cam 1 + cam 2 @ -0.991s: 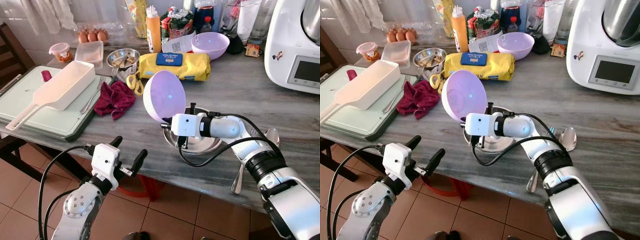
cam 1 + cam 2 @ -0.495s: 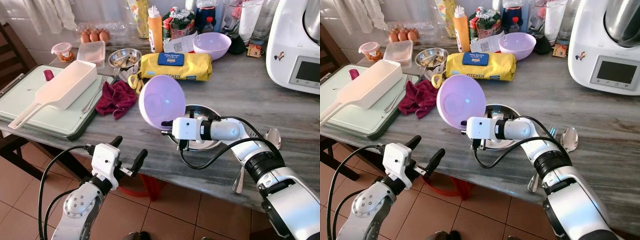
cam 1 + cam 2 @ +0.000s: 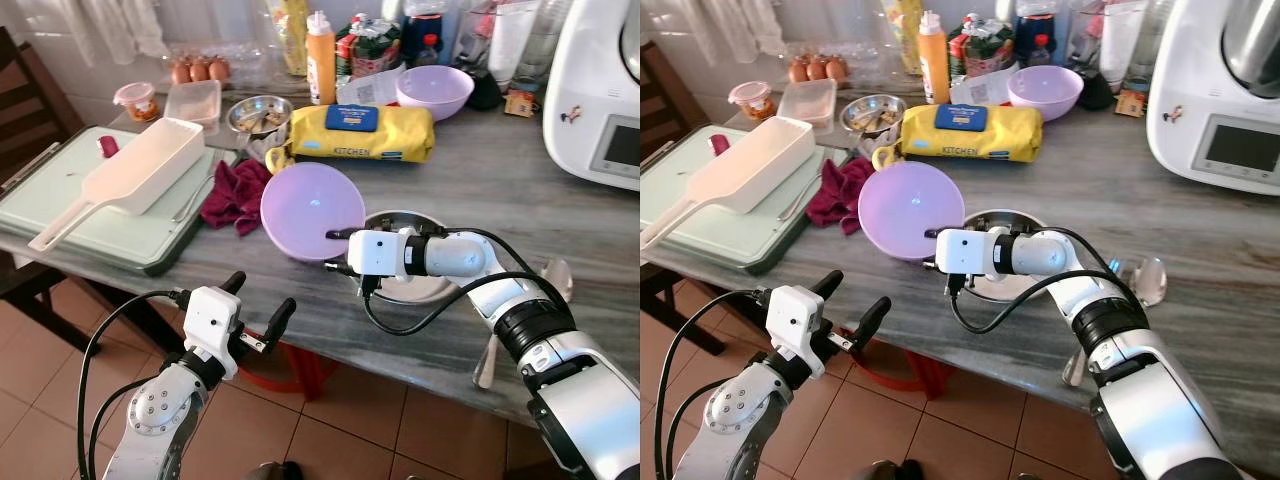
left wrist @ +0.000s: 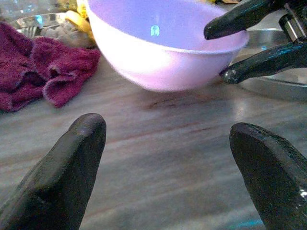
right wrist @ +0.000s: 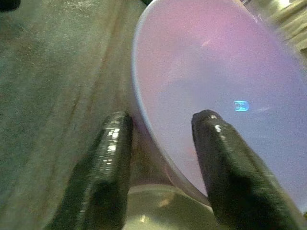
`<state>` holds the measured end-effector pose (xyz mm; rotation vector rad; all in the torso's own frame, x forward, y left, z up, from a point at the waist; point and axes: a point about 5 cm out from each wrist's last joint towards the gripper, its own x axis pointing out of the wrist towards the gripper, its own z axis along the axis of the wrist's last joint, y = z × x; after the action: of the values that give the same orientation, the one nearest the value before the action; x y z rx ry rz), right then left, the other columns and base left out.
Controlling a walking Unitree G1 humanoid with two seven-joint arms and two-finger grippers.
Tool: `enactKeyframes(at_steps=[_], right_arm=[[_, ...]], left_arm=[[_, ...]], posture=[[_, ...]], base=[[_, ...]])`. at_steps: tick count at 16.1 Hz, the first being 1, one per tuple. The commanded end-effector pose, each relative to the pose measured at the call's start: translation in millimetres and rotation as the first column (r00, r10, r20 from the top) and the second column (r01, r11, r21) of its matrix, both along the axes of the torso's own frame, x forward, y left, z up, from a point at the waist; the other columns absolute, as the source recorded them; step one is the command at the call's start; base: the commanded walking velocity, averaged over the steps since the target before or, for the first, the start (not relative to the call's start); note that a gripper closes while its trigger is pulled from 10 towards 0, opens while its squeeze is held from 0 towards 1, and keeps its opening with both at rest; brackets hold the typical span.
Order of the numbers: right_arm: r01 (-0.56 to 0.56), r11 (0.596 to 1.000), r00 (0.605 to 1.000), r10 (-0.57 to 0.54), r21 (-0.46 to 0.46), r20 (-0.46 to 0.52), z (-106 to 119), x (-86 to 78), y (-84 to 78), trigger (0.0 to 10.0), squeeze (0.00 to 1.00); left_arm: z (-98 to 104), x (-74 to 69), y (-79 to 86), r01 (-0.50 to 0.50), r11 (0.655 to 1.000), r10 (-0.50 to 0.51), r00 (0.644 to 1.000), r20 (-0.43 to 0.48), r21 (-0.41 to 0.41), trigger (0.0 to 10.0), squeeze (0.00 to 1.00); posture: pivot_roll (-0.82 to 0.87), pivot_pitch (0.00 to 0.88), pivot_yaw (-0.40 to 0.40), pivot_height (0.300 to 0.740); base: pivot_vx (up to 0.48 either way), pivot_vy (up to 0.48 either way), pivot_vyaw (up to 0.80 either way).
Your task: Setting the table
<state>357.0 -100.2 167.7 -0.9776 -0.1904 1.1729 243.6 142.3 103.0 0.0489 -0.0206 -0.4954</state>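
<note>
- Nearest the robot, low over the counter near its front edge, the left gripper (image 3: 258, 304) hangs with its 2 black fingers (image 4: 62, 177) spread wide and holding nothing.
- On the counter just beyond, the right gripper (image 3: 336, 250) grips the rim of a lilac bowl (image 3: 310, 205): 1 finger (image 5: 218, 158) lies inside the wall, the other outside, closed on it.
- That bowl sits low over the counter near its front edge, tilted a little, with its mouth up; whether its base touches the stone cannot be told.
- Just beside the bowl, on the robot's right, a metal dish (image 3: 425, 285) lies partly under the right wrist.
- To the right of the dish, a spoon and a fork lie at the counter's edge.
- To the left of the bowl, a dark red cloth (image 3: 235, 195) is bunched up, touching a pale green tray (image 3: 75, 215) that carries a long white scoop-shaped container (image 3: 135, 175).
- Behind the bowl lies a yellow pack (image 3: 365, 135) with a blue label, and a small steel bowl (image 3: 255, 112) stands at its left.
- Farther back stand a second lilac bowl (image 3: 435, 90), an orange bottle (image 3: 321, 60), a clear tub (image 3: 195, 100) and some eggs (image 3: 198, 70).
- At the far right stands a white kitchen machine (image 3: 600, 100).
</note>
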Motion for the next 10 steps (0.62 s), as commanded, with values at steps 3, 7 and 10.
enactKeyframes(at_steps=[3,7,10], right_arm=[[0.019,1.0,0.998,-0.019,0.016,0.061,8,2.1,-3.3,10.0,1.0],[0.064,0.995,0.991,-0.072,0.07,0.115,17,5.3,-7.2,10.0,1.0],[0.113,0.973,0.975,-0.148,0.201,0.167,29,3.6,-13.2,10.0,1.0]], left_arm=[[0,1.3,3.1,-0.008,1.0,0.008,1.0,-0.005,0.018,10.0,0.0],[8,1.1,-1.4,0.039,0.999,-0.039,0.999,0.025,-0.021,10.0,0.0],[8,-0.1,-5.0,0.087,0.995,-0.086,0.996,0.019,-0.042,10.0,0.0]], posture=[[-0.04,0.12,0.094,0.74],[-0.04,0.117,0.086,0.74],[-0.05,0.114,0.079,0.74]], base=[[0.0,0.0,0.0],[0.0,0.0,0.0],[0.0,0.0,0.0]])
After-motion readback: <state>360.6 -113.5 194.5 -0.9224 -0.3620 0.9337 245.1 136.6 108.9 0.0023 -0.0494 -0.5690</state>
